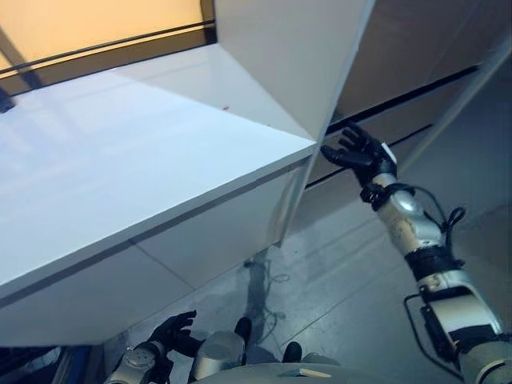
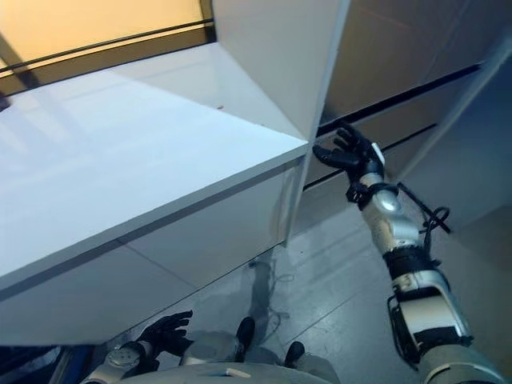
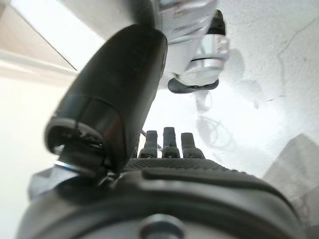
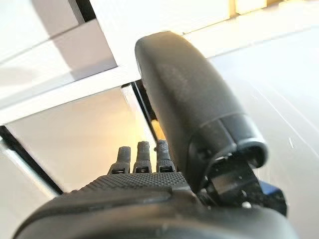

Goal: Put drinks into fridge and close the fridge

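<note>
At upper right of the head views, the right hand (image 1: 362, 152) is raised with fingers straight and spread, holding nothing, its fingertips at or just short of the front edge of the white upright panel. Contact cannot be confirmed from these views. The panel's long axis runs roughly vertical, and its edge lies directly ahead of the palm, toward the robot's left. Judgement: that edge belongs to a fixed panel, not a door to push closed.

The right hand is much the nearer one. The left hand (image 1: 172, 332) hangs low by the body, well apart from the panel, fingers loosely extended and empty; its wrist view shows floor and parts of my own body past the fingers.

No drinks show in any view. Neither hand carries one, and the fridge interior is hidden, so I cannot tell whether they are already inside.

Surface: a broad white top (image 1: 120, 160), glossy and bare apart from a tiny speck, fills the left and centre. It reads as the top of a cabinet or the fridge body; which one is unclear. Its white front face drops to a grey tiled floor (image 1: 344, 272).

Room: beyond the white panel are grey fridge or cabinet fronts with dark grooves between them. A warm orange panel (image 1: 96, 20) sits behind the top at far left.
</note>
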Robot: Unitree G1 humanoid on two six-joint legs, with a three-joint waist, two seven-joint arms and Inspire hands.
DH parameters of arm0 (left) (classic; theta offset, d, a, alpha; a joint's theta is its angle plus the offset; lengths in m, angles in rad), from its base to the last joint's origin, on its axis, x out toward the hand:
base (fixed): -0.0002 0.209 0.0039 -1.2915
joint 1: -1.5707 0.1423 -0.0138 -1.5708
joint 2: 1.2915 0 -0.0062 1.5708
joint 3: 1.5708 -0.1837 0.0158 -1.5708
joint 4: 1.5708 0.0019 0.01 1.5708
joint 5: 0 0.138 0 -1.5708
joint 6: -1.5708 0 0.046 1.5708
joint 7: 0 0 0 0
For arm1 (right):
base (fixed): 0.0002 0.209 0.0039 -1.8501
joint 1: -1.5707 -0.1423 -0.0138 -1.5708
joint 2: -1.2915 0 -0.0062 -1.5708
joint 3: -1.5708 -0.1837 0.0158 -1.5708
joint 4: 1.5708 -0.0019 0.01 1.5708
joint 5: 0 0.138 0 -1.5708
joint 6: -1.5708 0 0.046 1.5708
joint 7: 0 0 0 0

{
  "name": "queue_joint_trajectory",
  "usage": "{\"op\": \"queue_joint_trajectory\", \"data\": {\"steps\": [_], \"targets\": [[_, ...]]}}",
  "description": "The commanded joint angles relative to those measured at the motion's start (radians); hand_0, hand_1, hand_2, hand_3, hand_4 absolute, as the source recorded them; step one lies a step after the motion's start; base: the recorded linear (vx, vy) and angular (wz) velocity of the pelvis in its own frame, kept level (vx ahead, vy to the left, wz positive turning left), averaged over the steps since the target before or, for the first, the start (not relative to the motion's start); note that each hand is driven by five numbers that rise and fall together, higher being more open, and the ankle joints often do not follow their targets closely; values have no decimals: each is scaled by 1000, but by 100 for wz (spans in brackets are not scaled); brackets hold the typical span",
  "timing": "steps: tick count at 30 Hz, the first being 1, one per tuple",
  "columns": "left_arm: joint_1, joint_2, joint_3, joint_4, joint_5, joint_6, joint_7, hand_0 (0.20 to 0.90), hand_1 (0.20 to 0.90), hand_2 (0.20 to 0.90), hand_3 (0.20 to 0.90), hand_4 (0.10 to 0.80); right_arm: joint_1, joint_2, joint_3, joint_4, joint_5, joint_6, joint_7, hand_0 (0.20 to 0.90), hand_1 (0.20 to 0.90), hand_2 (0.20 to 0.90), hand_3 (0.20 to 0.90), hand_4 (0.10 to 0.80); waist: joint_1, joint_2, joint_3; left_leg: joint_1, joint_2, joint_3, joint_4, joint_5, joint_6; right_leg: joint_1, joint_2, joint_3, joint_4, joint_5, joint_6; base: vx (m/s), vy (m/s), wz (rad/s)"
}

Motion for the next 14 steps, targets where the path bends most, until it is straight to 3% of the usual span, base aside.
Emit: {"op": "queue_joint_trajectory", "data": {"steps": [1, 6, 9, 14], "targets": [[-24, -45, 3, 9, -95, -38, -2, 900, 900, 900, 900, 800, 90, -22, -67, -46, -42, -93, 61, 900, 900, 900, 900, 800, -59, 0, -103, 43, -9, 88, -37, -90, 35, -8, 10, 78, -45, 70, 30, -84, -47, -25], [-5, -73, 45, 41, -138, -36, 2, 900, 900, 900, 900, 800, 265, 50, -48, 40, -93, -59, 141, 900, 900, 900, 900, 800, -101, 2, -127, 63, 8, 126, -81, -73, 26, -3, 22, 94, -70, 77, 31, -59, -28, -31], [-1, -89, 83, 84, -184, -42, -10, 900, 900, 900, 900, 800, 356, 123, -39, 202, -111, -13, 212, 900, 900, 900, 900, 800, -121, 4, -138, 72, 14, 151, -96, -67, 22, 5, 29, 98, -93, 83, 31, -46, -15, -26], [-4, -115, 128, 156, -194, -64, -28, 900, 900, 900, 900, 800, 411, 187, -79, 522, -115, 10, 221, 900, 900, 900, 900, 800, -124, 8, -146, 82, 18, 166, -110, -64, 17, 20, 38, 87, -123, 92, 30, -16, -13, -7]]}}
